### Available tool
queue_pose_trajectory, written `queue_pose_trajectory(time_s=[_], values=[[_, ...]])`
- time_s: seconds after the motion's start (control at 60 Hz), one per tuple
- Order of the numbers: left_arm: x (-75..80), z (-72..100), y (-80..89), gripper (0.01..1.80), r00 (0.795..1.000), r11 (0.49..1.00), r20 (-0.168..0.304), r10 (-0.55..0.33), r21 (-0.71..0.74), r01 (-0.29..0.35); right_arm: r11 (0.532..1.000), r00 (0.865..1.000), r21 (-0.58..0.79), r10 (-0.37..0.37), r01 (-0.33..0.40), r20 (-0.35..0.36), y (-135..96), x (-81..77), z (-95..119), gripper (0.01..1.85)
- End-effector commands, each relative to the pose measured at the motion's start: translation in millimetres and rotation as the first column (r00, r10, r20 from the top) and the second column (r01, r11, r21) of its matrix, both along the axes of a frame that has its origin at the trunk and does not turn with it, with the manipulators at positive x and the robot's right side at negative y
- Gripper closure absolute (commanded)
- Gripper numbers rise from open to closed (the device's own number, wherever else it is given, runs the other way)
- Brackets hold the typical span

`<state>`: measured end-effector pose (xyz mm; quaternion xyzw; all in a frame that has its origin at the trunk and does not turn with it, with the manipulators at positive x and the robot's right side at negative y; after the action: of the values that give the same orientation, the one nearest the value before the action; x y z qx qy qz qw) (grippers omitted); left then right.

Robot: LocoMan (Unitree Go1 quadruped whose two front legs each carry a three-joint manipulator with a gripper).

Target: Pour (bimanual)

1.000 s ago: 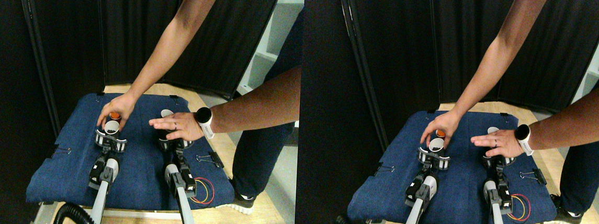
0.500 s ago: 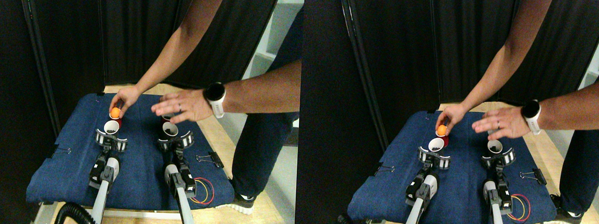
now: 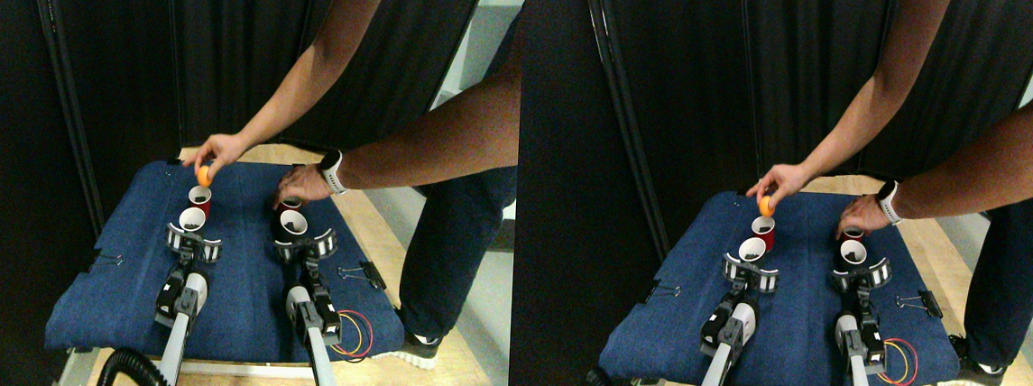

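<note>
Two white cups with dark contents stand on the blue cloth (image 3: pixel 116 275). The left white cup (image 3: pixel 192 219) sits just past my left gripper (image 3: pixel 194 244), whose striped fingers are spread wider than the cup. The right white cup (image 3: pixel 293 224) stands the same way at my open right gripper (image 3: pixel 304 245). A red cup (image 3: pixel 200 199) stands behind the left white cup. A second red cup (image 3: pixel 288 205) behind the right one is partly covered by a person's hand (image 3: pixel 302 184). The person's other hand (image 3: pixel 216 153) holds an orange ball (image 3: pixel 204 176) above the left red cup.
Binder clips (image 3: pixel 359 272) pin the cloth at its side edges. Red and yellow wires (image 3: pixel 352 330) loop near my right arm. A black folding screen (image 3: pixel 243 55) closes off the back. The person's legs (image 3: pixel 441 262) stand at the table's right side.
The hand with the orange ball has lifted and moved back from the left cups. The other hand has dropped onto the right red cup. My grippers have stayed where they were.
</note>
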<state>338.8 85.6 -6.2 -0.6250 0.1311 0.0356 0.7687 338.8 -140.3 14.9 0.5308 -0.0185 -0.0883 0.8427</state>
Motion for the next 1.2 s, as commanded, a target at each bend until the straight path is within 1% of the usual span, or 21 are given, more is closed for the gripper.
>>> queue_pose_trajectory(time_s=[0.017, 0.117, 0.167, 0.3, 0.367, 0.467, 0.583, 0.75, 0.85, 0.95, 1.15, 1.2], values=[[0.2, 9.1, -3.9, 0.36, 0.999, 1.000, 0.038, -0.018, -0.022, 0.019, 1.000, 0.998, -0.018, 0.006, -0.005, 0.055, 0, 0.1, 9, 0.46], [0.4, 9.2, -4.0, 0.32, 0.999, 1.000, 0.033, -0.013, -0.018, 0.014, 1.000, 0.999, -0.019, -0.003, 0.004, 0.050, 0, 0.4, 9, 0.45], [0.6, 8.8, -4.2, 0.31, 0.999, 1.000, 0.029, -0.014, -0.019, 0.014, 1.000, 0.999, -0.011, 0.003, -0.003, 0.047, -1, 0.8, 8, 0.44], [1.3, 8.6, -5.0, 0.33, 1.000, 1.000, 0.028, -0.010, -0.014, 0.010, 1.000, 0.999, -0.012, 0.003, -0.003, 0.051, -1, 1.5, 7, 0.47], [2.7, 7.8, -4.3, 0.34, 1.000, 1.000, 0.028, -0.007, -0.011, 0.007, 1.000, 0.999, 0.028, 0.007, -0.008, 0.053, -1, 2.6, 6, 0.46], [4.3, 6.5, -3.4, 0.33, 1.000, 1.000, 0.024, -0.008, -0.015, 0.008, 1.000, 0.999, 0.002, 0.003, -0.003, 0.051, -1, 3.1, 6, 0.46], [4.7, 6.9, -5.0, 0.33, 1.000, 1.000, 0.023, -0.003, -0.015, 0.003, 1.000, 0.999, 0.016, 0.000, -0.001, 0.045, -1, 3.8, 6, 0.47], [6.8, 8.2, -5.2, 0.36, 1.000, 1.000, 0.019, -0.006, -0.025, 0.007, 1.000, 0.998, -0.007, 0.003, -0.003, 0.058, -1, 6.5, 6, 0.46], [8.3, 8.0, -4.2, 0.35, 1.000, 1.000, 0.017, -0.016, -0.015, 0.016, 1.000, 0.999, 0.014, 0.007, -0.008, 0.051, -1, 7.5, 6, 0.45], [9.0, 7.6, -4.2, 0.34, 1.000, 1.000, 0.016, -0.020, -0.015, 0.020, 0.999, 0.999, 0.038, -0.004, 0.002, 0.047, 0, 8.4, 5, 0.45], [10.6, 7.6, -3.9, 0.36, 1.000, 1.000, 0.017, -0.012, -0.026, 0.013, 0.998, 0.998, 0.055, 0.006, -0.009, 0.057, 0, 10.1, 5, 0.45], [11.4, 6.4, -2.7, 0.34, 1.000, 1.000, 0.015, -0.013, -0.025, 0.013, 0.998, 0.998, 0.057, 0.006, -0.009, 0.063, 0, 10.0, 4, 0.46]])
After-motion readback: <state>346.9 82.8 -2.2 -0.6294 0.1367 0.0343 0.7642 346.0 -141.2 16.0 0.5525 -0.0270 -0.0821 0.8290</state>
